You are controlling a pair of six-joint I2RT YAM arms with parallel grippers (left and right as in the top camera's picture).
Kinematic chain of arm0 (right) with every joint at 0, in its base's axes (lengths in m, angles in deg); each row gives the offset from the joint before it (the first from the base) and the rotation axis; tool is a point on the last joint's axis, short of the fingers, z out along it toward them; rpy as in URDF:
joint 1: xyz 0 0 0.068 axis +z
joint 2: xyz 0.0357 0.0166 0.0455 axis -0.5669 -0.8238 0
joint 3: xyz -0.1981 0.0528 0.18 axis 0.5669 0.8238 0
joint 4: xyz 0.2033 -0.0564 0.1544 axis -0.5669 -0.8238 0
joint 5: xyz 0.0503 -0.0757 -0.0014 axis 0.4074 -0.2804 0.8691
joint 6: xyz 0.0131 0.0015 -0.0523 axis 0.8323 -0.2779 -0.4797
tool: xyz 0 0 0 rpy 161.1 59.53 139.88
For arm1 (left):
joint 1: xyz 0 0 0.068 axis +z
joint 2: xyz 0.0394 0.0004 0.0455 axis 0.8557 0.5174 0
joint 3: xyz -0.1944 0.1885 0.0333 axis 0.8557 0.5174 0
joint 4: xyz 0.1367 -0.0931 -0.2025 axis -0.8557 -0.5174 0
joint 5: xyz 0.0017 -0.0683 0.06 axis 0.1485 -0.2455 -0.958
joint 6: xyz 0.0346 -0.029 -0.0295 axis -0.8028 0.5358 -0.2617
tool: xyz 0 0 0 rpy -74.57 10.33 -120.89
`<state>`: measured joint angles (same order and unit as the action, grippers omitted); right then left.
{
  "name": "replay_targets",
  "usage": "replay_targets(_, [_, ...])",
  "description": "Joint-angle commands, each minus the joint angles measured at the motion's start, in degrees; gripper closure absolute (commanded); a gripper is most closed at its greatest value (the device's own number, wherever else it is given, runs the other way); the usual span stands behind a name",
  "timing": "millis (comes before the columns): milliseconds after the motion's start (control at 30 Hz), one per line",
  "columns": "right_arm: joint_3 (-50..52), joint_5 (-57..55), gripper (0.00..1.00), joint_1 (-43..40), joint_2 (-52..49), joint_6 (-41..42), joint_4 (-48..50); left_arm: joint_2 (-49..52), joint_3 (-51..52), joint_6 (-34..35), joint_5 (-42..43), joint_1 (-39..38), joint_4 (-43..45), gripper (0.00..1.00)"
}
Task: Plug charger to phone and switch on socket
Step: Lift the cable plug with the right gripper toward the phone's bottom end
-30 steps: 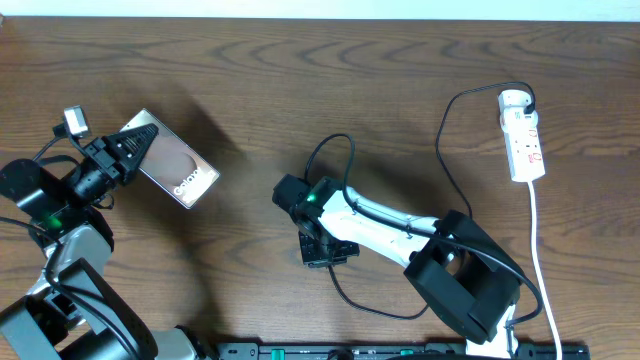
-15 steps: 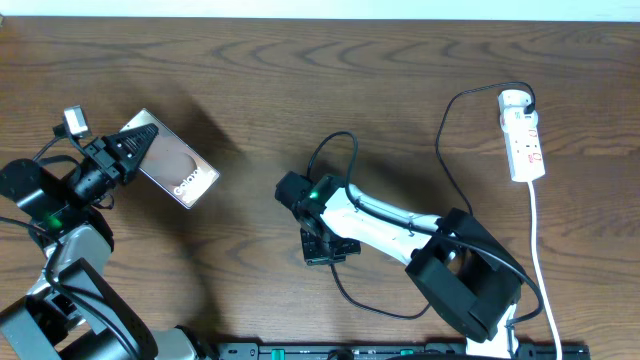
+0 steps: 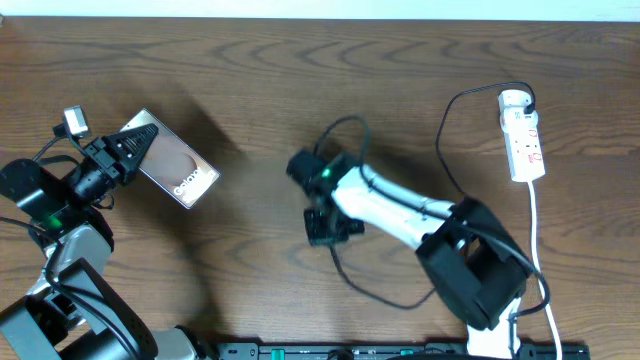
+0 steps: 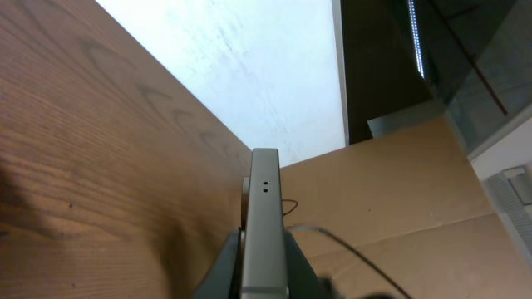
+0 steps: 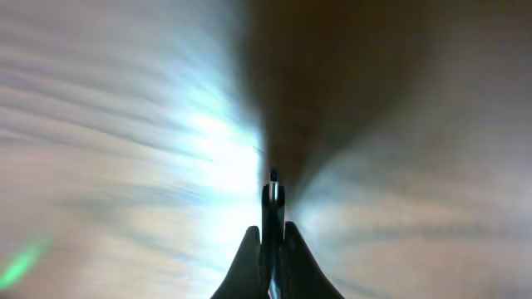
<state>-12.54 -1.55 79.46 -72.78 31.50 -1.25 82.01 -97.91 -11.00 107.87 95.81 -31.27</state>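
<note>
Far left, gripped in the left pincer: the phone, slanted, white lettering up. Clamped by one short end, jaws narrow, flat against both faces. Raised off the table, to judge by the shadow cast beyond it. From the left wrist, seen edge-on as a thin grey slab with two small holes near its far end, a finger on either side.

Centre, over bare wood: the right pincer, pointing down, closed on the free end of the charger. From the right wrist, blurred and glare-washed, yet plain enough: fingers pressed nearly together around a thin dark connector tip poking out past them. Well apart from the phone, a broad stretch of table between. Whether touching the wood or hanging just above, cannot tell.

From that pincer, thin black cable running down toward the near edge, then right and under the arm. Further right, climbing in a tall arc and meeting the top end of the socket.

Far right: the socket, a narrow white strip lying lengthwise, red marks on its face, rounded head at the far end. Switch position too small to read. From its near end, a white cord running down toward the near edge.

Underneath everything, dark brown wood grain. Beyond the table's edge in the left wrist view: a pale wall, tan cardboard, a dark recess with a thin strip of light.
</note>
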Motion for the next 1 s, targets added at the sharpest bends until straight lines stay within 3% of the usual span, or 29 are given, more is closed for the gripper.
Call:
replay_targets(0, [-5.88,19.37,0.99,-5.25,-0.35,-16.41,3.28,-0.87,-1.77,0.24,0.31,0.24,0.48,0.93])
replay_targets(100, [-7.54,50.99,0.99,-10.12,-0.35,-31.87,9.90,-0.87,-1.77,-0.09,0.28,0.24,0.50,0.93])
replay_targets(200, [-7.52,64.13,0.99,-13.07,-0.35,-38.45,11.13,-0.87,-1.77,-0.39,0.31,0.24,0.50,0.93])
replay_targets(400, [-6.88,67.84,0.99,-12.28,-0.39,-56.11,4.83,-0.87,-1.77,-0.39,0.50,0.20,0.48,0.93])
replay_targets(500, [-6.47,67.47,0.99,-9.90,-0.39,-60.52,2.45,-0.87,-1.75,-0.33,1.73,0.17,0.48,0.93])
replay_targets(733, [-5.88,66.71,0.99,-4.33,-0.39,-61.29,3.45,-0.90,-1.77,1.66,3.34,-0.22,0.50,0.93])
replay_targets(967, [-5.88,66.73,0.99,-4.33,-0.61,-56.89,6.10,-0.90,-1.77,1.97,3.30,-6.23,1.09,0.93])
